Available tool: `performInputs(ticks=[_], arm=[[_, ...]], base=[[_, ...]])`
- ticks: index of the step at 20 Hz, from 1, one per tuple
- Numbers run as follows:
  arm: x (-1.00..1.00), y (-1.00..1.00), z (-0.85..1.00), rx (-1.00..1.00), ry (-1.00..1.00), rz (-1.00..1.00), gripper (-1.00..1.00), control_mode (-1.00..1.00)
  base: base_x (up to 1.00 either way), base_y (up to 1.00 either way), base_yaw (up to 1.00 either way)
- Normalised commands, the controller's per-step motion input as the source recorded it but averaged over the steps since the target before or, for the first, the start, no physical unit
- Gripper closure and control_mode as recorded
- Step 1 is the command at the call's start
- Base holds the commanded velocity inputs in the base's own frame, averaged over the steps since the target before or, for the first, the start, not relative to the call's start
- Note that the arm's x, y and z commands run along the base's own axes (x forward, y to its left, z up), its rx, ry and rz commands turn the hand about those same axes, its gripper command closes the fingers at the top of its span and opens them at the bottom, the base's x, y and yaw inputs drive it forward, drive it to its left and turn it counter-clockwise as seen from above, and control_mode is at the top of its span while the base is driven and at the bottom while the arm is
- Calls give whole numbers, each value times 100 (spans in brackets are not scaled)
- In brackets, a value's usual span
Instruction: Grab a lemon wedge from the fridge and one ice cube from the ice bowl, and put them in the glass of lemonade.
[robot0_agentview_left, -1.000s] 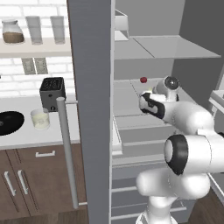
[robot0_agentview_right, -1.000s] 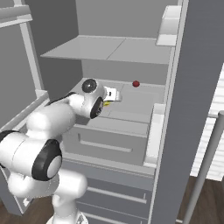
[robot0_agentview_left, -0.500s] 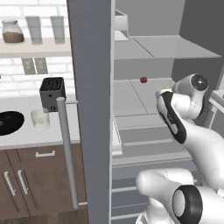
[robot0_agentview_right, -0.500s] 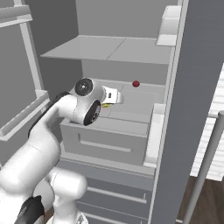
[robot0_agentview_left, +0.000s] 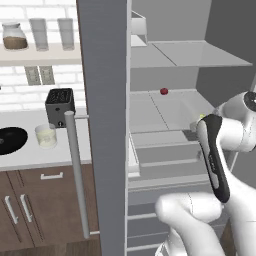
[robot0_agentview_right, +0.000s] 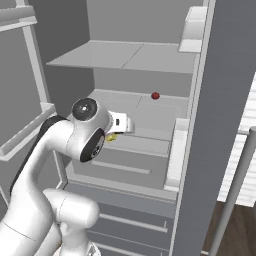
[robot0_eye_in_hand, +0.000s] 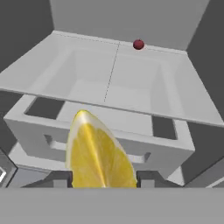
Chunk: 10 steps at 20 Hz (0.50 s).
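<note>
1. Gripper (robot0_eye_in_hand: 103, 181) holds the lemon wedge (robot0_eye_in_hand: 99, 153), clamped between our fingers, just outside the fridge (robot0_agentview_right: 150, 60) shelf's front edge.
2. We risk clipping the open door (robot0_agentview_left: 102, 100) swinging toward the glass of lemonade (robot0_agentview_left: 46, 136), jarring the wedge loose.

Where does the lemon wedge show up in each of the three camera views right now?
Left base view: the lemon wedge is a yellow speck right of centre, just above the arm's dark wrist.
Right base view: left of centre, beside the hand.
Hand view: large at bottom centre, between the fingertips.
Shared landmark: the small dark red ball on the fridge shelf behind it.
</note>
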Motion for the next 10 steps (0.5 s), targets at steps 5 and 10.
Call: performInputs(ticks=[5,10], arm=[[0,0,0,0,0,0,100,100],[0,0,0,0,0,0,100,100]], base=[[-100,40,24],[-100,69,22]])
